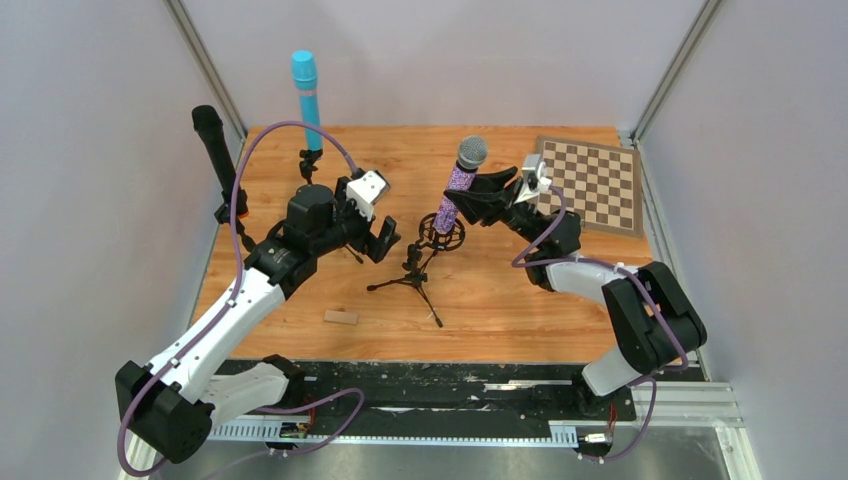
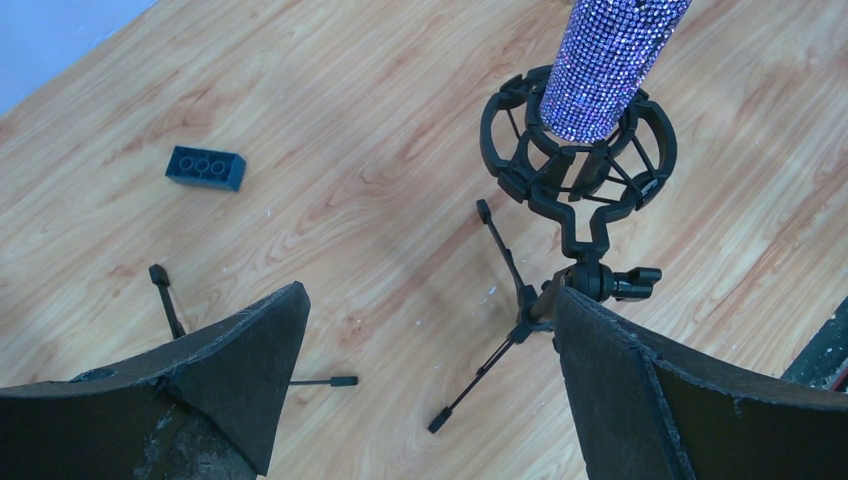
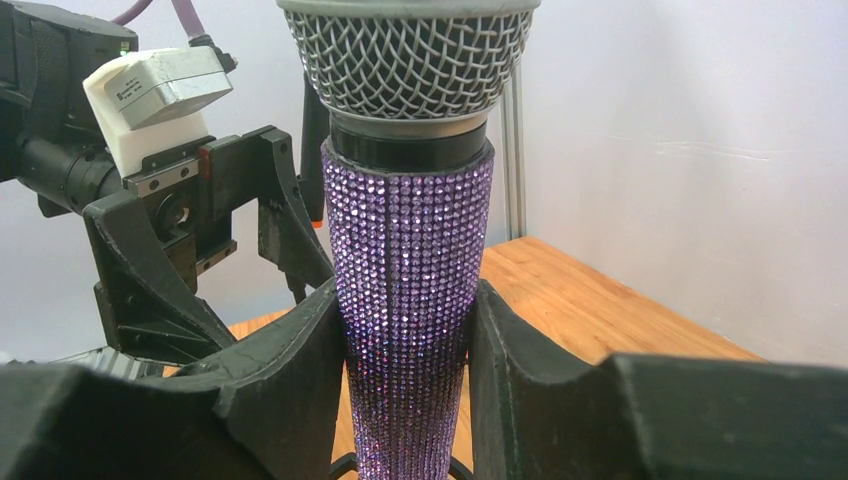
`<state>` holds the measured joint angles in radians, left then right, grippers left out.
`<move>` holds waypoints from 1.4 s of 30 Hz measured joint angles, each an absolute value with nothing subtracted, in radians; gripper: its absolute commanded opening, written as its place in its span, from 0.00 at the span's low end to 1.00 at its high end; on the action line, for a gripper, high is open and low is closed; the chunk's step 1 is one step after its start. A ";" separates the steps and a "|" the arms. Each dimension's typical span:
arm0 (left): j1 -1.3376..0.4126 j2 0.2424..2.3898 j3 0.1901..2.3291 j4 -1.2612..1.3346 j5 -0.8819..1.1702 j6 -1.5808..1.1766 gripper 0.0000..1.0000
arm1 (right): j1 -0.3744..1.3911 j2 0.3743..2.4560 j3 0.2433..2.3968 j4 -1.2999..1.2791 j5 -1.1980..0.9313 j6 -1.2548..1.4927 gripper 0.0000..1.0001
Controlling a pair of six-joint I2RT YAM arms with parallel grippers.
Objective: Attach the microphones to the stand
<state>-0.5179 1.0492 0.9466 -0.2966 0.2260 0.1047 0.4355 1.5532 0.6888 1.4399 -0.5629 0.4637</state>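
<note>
Right gripper point(image 3: 408, 350): pinching the purple microphone point(image 3: 405, 250).
Left gripper point(image 2: 430, 330): spread, left of it.
Microphones: we count three; black microphone point(image 1: 213, 150), blue microphone point(image 1: 307, 95) far left.

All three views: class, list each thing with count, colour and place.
Glitter stick microphone with silver mesh head: one, purple, centre, foot in ring mount
Tripod stand with ring mount: one, black, centre
Smooth stick microphone: one, light blue, upright, back
Matte stick microphone: one, black, upright, left edge
Chequered board: one, brown and cream, back right
Toy brick: one, dark blue, tabletop
Wooden block: one, tan, front left
Left tool: one, black, open, near tripod
Right tool: one, black, shut on glitter microphone
</note>
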 measured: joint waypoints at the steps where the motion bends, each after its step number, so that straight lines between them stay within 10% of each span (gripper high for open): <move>1: -0.518 1.049 0.947 -0.297 0.226 0.105 1.00 | 0.435 1.548 0.687 1.434 -0.565 0.459 0.00; 42: -0.538 1.057 0.946 -0.304 0.200 0.119 1.00 | 0.469 1.446 0.594 1.243 -0.566 0.289 0.00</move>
